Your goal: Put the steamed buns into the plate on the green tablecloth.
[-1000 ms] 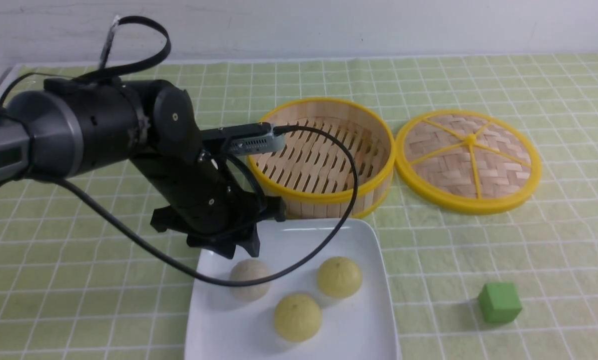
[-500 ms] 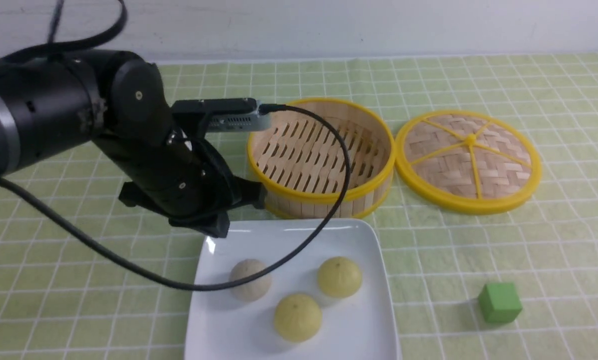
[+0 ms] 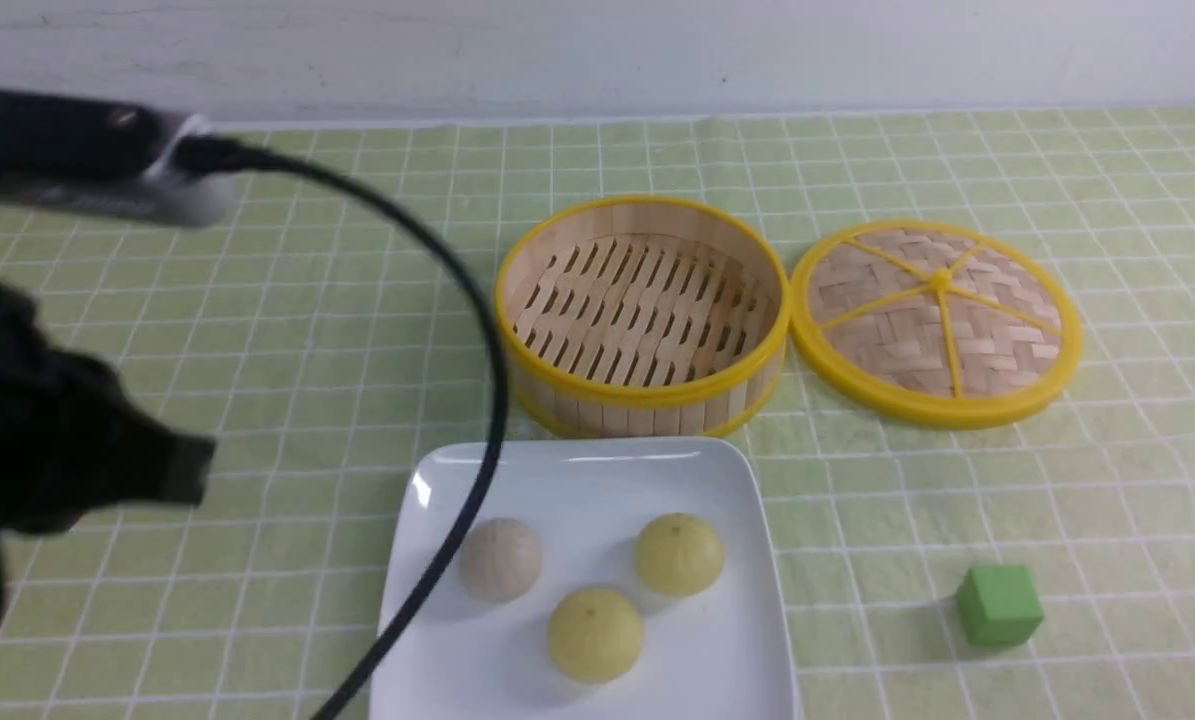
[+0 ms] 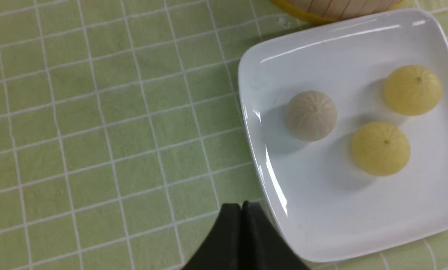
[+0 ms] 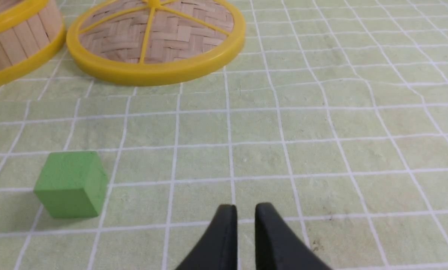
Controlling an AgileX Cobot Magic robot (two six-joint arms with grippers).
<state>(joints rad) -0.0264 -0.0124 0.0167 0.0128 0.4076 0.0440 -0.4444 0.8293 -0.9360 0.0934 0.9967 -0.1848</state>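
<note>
All three steamed buns (image 3: 597, 580) sit on the plate (image 3: 727, 660), likely soft and light, best pinched gently at the sides; left hand (image 4: 241, 210) closed empty, right hand (image 5: 245, 213) slightly parted, empty.

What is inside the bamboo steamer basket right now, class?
Nothing shows inside the steamer basket: only its bare slatted floor. Its near wall hides a strip of that floor. All three steamed buns lie on the plate.
</note>
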